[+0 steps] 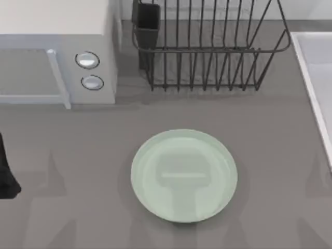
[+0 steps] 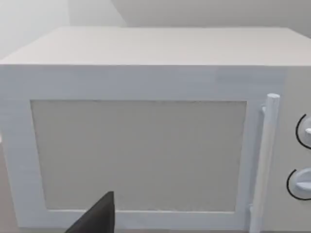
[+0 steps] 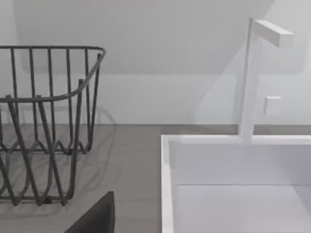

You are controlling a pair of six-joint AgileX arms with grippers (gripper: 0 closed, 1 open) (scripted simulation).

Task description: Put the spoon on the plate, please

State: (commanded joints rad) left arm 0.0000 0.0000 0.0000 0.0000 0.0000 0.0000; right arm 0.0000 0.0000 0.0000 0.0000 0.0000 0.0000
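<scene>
The pale mint-green plate (image 1: 155, 155) lies flat on the grey table, a little below the middle of the top view, with nothing on it. The spoon is out of view. A dark part of my left arm (image 1: 6, 174) pokes in at the table's left edge, level with the plate and well apart from it. In the left wrist view, a dark piece of my left gripper (image 2: 95, 218) faces the microwave door. In the right wrist view, a dark piece of my right gripper (image 3: 95, 216) points towards the gap between rack and sink.
A white microwave (image 1: 57, 57) stands at the back left, door shut. A dark wire dish rack (image 1: 207, 52) with a dark cutlery cup (image 1: 148, 23) stands at the back centre. A white sink (image 1: 316, 78) with a tap (image 3: 252, 77) runs along the right edge.
</scene>
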